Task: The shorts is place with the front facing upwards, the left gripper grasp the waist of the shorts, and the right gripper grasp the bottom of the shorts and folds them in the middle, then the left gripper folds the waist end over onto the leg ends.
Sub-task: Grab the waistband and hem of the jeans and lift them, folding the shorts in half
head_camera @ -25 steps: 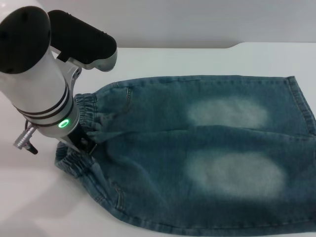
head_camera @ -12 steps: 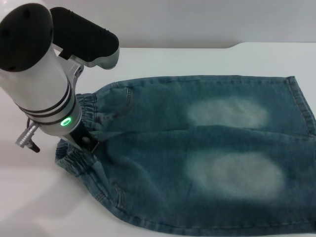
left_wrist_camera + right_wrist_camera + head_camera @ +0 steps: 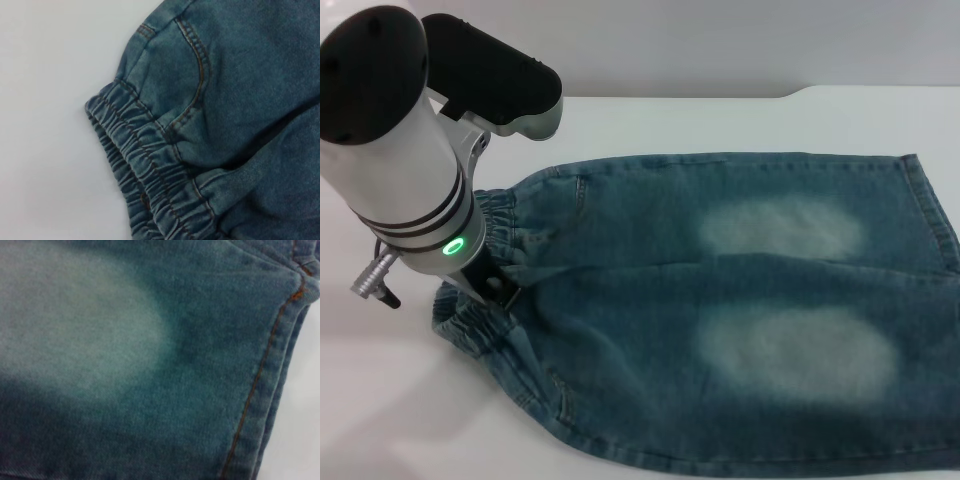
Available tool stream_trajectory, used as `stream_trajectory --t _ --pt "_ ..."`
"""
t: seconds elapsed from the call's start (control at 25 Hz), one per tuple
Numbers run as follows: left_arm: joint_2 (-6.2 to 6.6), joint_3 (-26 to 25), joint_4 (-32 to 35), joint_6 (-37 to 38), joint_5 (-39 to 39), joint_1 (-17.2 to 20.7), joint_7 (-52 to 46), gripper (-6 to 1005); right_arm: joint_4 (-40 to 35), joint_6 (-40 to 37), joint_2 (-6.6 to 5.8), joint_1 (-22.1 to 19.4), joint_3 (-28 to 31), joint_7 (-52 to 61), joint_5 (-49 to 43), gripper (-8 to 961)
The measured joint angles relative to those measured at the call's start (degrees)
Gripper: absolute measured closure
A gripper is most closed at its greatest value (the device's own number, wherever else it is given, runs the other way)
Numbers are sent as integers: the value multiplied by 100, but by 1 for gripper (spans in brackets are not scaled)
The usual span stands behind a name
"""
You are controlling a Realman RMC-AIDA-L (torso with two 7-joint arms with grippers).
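**Left gripper at the waist of the denim shorts**

The left gripper is at the left side of the head view, low at the middle of the elastic waistband. Its dark tip is above the gathered cloth there, and the denim is wrinkled around it. The fingers are hidden under the white arm, so I cannot tell if they are apart, together or clamped on the cloth. A green ring light shines on the wrist, just above the tip.

The shorts lie flat on the white table and fill the middle and right of the head view. The waist is at the left and the leg ends are at the right edge of the frame. Two pale faded patches are on the legs, one above the other.

The left wrist view shows the waistband with its gathered folds at the lower middle, and a curved pocket seam with orange stitching in the upper right.

The right gripper itself is not seen in any view. Its wrist camera looks closely at one leg, with the hem and its orange stitch line at the right side, and a strip of table beyond it.
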Motion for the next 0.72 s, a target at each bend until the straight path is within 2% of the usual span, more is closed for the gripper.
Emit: stream_trajectory --t 0.24,0.44,0.68,0.72 --pt "0 0 0 0 0 -2 12 984 -39 16 -32 58 -77 -1 43 509" --pt "5 0 -1 0 0 -5 22 984 -20 29 -43 61 -85 -1 47 737" --pt "9 0 0 1 0 -6 47 985 22 38 -60 60 -116 -1 52 950" --pt "9 -1 5 4 0 -6 56 985 34 40 -62 60 -118 -1 52 951"
